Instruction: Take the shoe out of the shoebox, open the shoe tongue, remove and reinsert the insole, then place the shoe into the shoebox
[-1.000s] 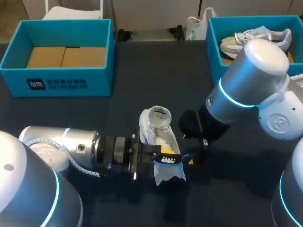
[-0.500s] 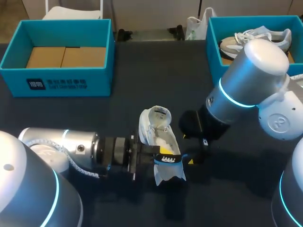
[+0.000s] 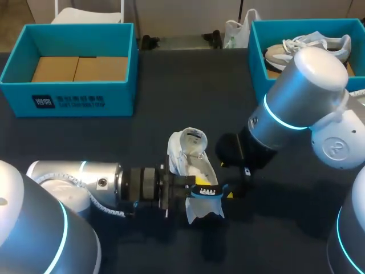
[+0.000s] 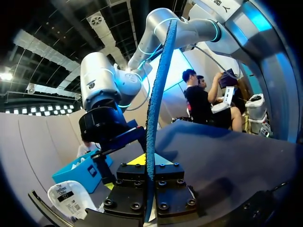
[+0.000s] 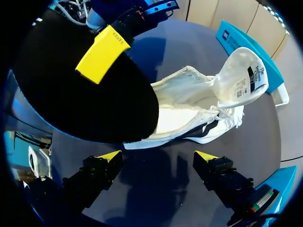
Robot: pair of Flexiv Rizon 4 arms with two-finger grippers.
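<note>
Left pincer (image 3: 197, 188): clamped on the insole, one finger against each face. In its own wrist view (image 4: 149, 163) the insole ran edge-on between the fingers.
Insole (image 3: 206, 193): held over the shoe's toe end; whether it touched the shoe could not be told. It had a blue edge (image 4: 154, 109) and a black-and-white patterned patch on the face turned up. In the right wrist view its black face (image 5: 94, 99) hid the shoe's toe, with a yellow fingertip (image 5: 102, 54) of the left pincer pressed on it.
Right pincer (image 3: 231, 192): fingers spread wide and gripping nothing, just beside the shoe on the right arm's side. In its own view (image 5: 158, 158) the shoe lay ahead of the tips.
Shoe (image 3: 188, 162): white with a dark stripe by the sole (image 5: 189, 101). It lay on the dark surface (image 3: 171, 85) between the two pincers.
Tongue (image 5: 239, 78): stood up and bent back from the shoe's opening.
Tongue label (image 5: 253, 75): a white tag with black print on the tongue's inner face.
Blue box with dark print (image 3: 68, 103): well beyond the shoe on the left arm's side, with a dark logo and lettering on its near wall and brown cardboard inside.
Second blue box (image 3: 255, 51): well beyond the shoe on the right arm's side.
Laced shoe (image 3: 308, 48): grey and white, inside the second blue box.
</note>
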